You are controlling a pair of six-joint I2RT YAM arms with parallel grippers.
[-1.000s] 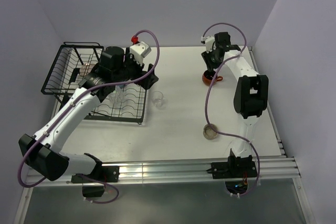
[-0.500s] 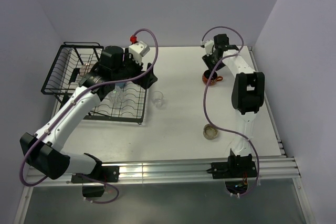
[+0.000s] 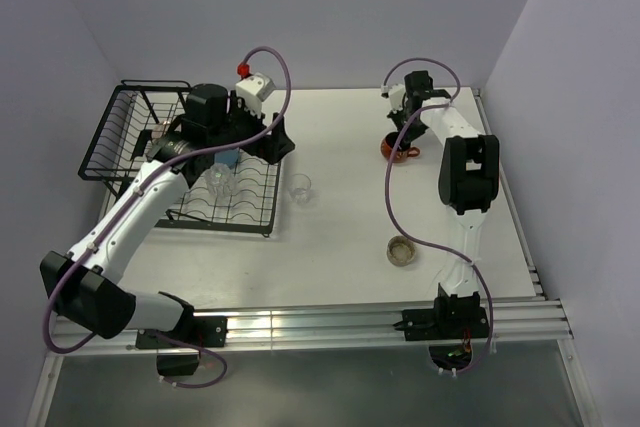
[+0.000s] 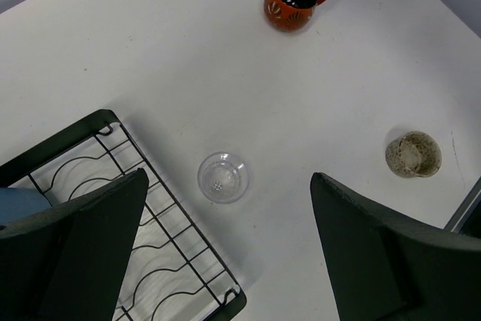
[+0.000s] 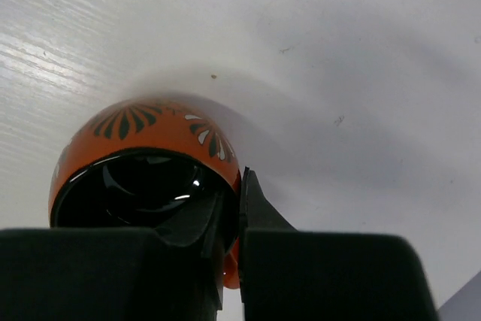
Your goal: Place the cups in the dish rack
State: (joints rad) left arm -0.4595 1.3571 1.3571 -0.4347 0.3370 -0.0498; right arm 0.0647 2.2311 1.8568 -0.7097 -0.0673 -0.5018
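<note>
Orange cup (image 5: 150,129), dark inside with a leaf pattern outside, stands upright on the table (image 3: 340,237), toward 1 o'clock from centre in my overhead view. The right gripper (image 5: 239,189) is down on it. One finger is inside the bowl and the other outside, pinched together on the rim wall. As far as I can tell, the cup's base rests on the table.

The rack (image 3: 155,85) sits at 9 to 10 o'clock, with its basket on the far-left side and its flat tray toward centre. The tumbler (image 3: 228,159), blue, stands in the tray. A glass (image 3: 218,179) stands in the tray just beside it, at its 7 o'clock.

The left gripper (image 3: 268,140) hangs over the tray's 3 o'clock end, spread wide and holding nothing. Its wrist camera looks down between the fingers at a loose glass (image 4: 222,178). That one stands upright on the table, near the tray's corner and not touching it.

The low cup (image 4: 412,154), brownish and speckled, stands alone at 4 o'clock from the loose glass. It is well apart from it and from the orange cup.
</note>
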